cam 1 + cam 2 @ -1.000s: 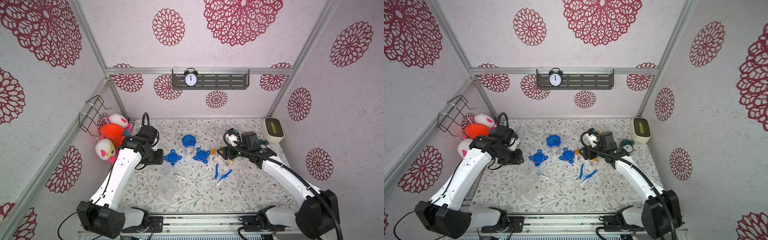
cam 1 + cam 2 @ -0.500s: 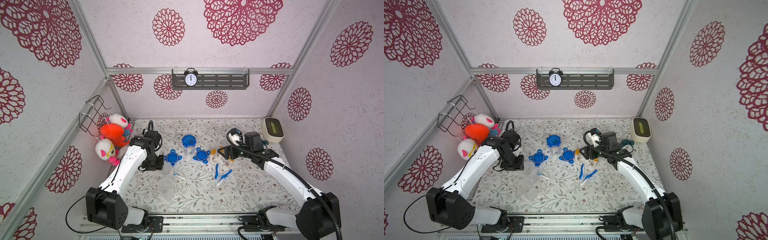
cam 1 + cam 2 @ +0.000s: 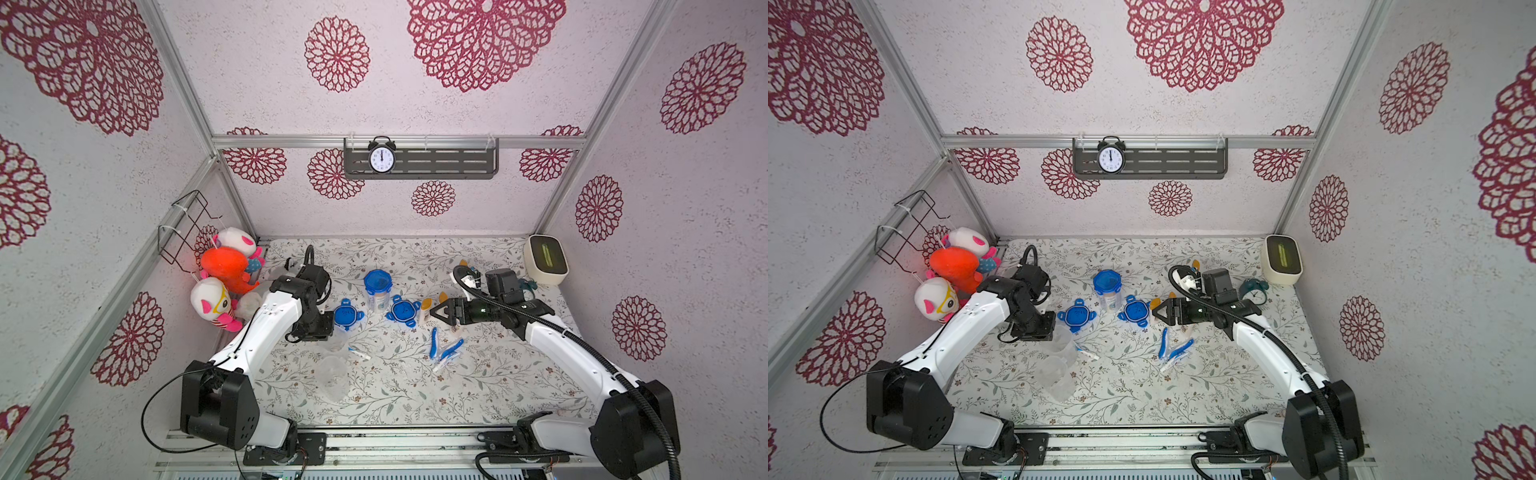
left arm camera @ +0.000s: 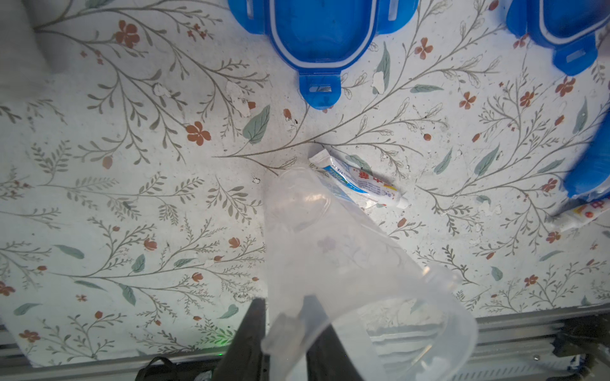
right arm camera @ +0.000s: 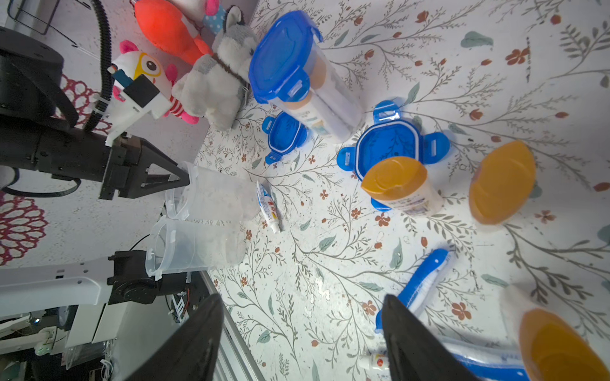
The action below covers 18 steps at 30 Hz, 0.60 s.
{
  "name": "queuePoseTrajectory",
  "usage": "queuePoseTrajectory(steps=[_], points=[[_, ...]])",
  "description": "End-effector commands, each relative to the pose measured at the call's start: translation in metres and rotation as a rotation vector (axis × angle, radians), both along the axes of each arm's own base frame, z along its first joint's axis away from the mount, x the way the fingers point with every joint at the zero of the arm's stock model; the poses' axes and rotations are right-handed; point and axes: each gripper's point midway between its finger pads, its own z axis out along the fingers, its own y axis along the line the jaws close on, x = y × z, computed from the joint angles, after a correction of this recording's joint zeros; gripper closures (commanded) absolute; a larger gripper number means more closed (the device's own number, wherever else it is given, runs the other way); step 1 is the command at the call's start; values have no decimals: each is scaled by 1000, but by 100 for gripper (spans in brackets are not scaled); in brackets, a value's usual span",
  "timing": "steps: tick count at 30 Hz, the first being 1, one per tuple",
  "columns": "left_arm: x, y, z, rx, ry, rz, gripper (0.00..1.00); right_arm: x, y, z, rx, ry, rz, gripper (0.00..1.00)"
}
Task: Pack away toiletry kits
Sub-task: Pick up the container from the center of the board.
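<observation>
Now my left fingers [image 4: 254, 330] pinch the cup [image 4: 330, 247] by its rim, beside the toothpaste [image 4: 359, 179], likely steadying it for filling; my right fingers [image 5: 419, 346] gape empty.

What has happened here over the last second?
The left gripper moved onto the clear cup and closed on its rim. The right gripper stayed open beside the orange-capped bottles, barely shifting. The second cup, blue lids and toothbrushes lie as before.

left gripper [image 4: 285, 333] pointed down, pinched on clear cup [image 4: 330, 247] rim; right gripper [image 5: 302, 303] aimed toward 9 o'clock, jaws held wide.
</observation>
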Motion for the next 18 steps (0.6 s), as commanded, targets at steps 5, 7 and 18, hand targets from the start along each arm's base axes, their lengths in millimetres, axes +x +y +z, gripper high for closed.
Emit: queuePoseTrajectory(steps=[5,7,18], points=[[14,-1,10,71,-79,-54,93,-3,-2,16,15,-35,3,23],[19,-1,20,68,-109,-61,96,-4,-3,19,10,-46,-1,23],[53,-68,85,-38,-261,-205,95,5,-27,17,-99,-80,-111,21]])
